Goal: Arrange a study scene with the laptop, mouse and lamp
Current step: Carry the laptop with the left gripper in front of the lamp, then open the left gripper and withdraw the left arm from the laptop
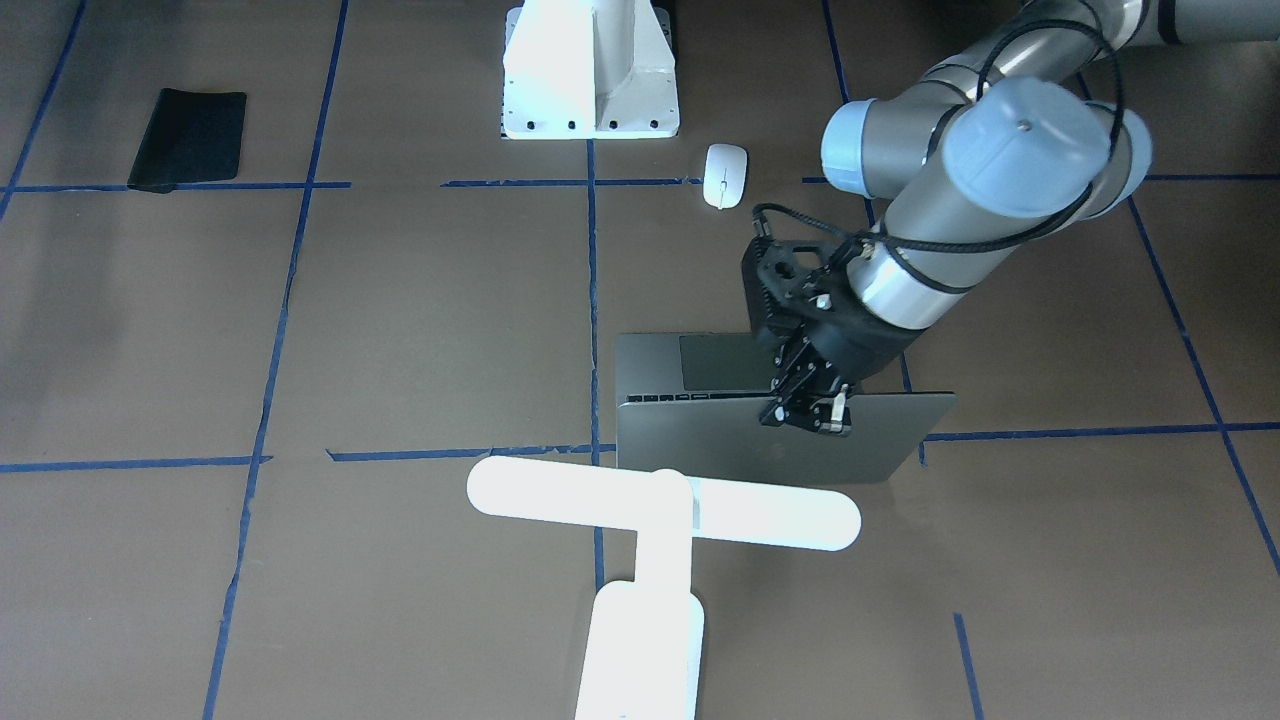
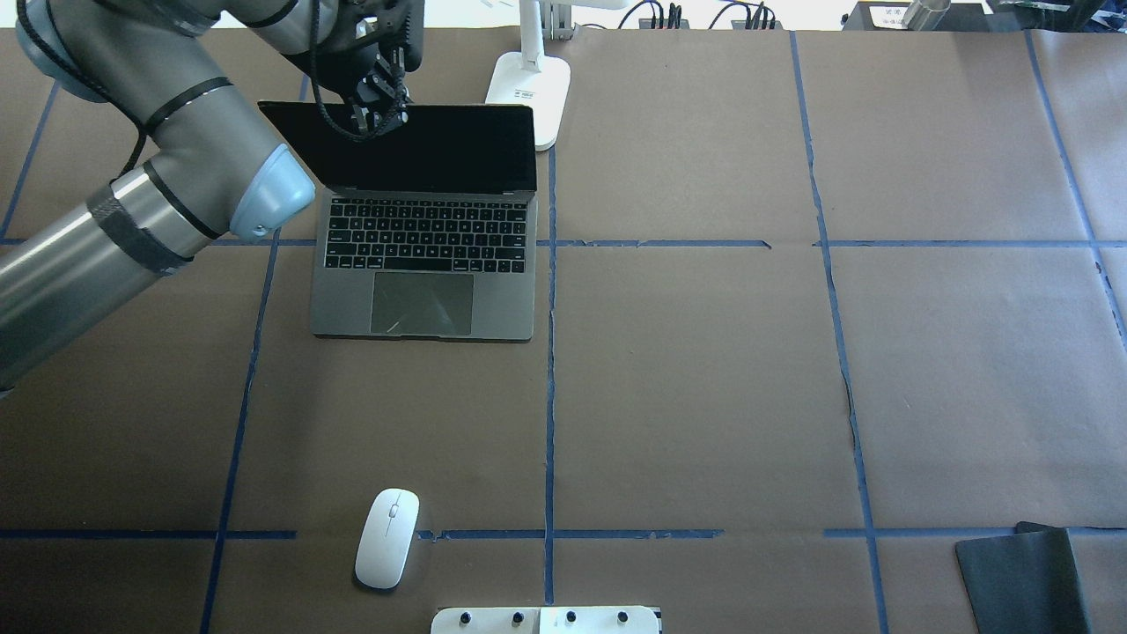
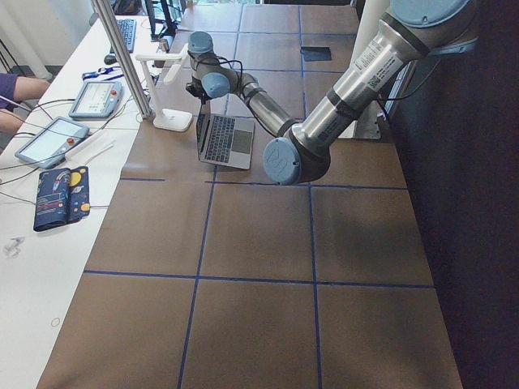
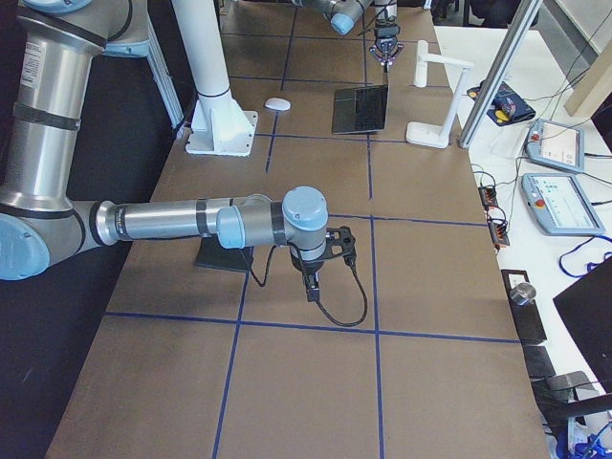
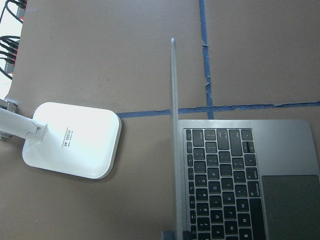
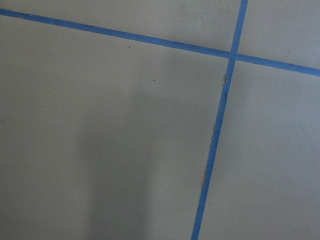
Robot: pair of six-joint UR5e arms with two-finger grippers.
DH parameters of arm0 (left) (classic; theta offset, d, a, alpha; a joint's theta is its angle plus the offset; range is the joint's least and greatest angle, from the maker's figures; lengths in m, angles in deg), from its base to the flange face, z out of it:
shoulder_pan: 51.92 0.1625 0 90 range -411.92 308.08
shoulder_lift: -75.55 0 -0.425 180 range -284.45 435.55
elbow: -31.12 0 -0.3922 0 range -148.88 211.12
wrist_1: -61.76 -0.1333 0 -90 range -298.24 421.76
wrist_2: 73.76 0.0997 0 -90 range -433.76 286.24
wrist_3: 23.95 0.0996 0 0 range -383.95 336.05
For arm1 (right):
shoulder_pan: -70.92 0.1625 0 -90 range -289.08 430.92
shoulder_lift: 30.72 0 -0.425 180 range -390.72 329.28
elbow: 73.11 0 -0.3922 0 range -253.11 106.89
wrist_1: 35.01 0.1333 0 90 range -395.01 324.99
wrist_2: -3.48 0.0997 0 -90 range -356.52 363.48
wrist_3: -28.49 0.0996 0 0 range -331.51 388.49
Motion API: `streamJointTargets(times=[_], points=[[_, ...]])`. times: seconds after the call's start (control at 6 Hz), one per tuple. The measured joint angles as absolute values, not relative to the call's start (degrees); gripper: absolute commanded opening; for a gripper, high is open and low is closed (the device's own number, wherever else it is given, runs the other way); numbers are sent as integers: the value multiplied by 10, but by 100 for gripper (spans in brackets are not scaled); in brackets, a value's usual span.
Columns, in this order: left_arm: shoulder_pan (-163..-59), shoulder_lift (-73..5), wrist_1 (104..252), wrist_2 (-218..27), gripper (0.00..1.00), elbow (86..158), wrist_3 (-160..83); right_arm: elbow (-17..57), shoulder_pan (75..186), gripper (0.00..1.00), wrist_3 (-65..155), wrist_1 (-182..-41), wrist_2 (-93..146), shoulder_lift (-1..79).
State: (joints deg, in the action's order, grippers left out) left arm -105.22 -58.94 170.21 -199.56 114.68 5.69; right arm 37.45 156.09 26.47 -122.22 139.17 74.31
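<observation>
Lid edge of open laptop (image 2: 424, 236) clamped in left pincer (image 2: 380, 117); lamp (image 1: 662, 520) just behind laptop, mouse (image 2: 387, 537) well apart; right pincer (image 4: 311, 287): empty; open or closed, cannot tell.

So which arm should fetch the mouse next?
Left, probably: the mouse lies on its side of the table, like the laptop whose lid edge the left gripper sits at. The right gripper hangs far off at the other end, by the black mat.

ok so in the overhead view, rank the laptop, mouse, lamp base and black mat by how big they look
1. laptop
2. black mat, though the frame crops it
3. lamp base
4. mouse, close to the base, so that pair is unsure
</observation>
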Motion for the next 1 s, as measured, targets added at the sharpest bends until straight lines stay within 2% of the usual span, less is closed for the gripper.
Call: streamJointTargets(times=[0.17,0.33,0.5,1.0], points=[[-1049,-596,1707,-1986,18,1134,48,375,1561,100,265,-1223,1392,743],[-1049,-598,1713,-1979,37,1125,34,375,1561,100,264,-1223,1392,743],[-1049,-599,1715,-1978,72,1124,24,374,1561,100,264,-1223,1392,743],[-1074,-591,1716,-1985,70,1159,20,370,1561,100,264,-1223,1392,743]])
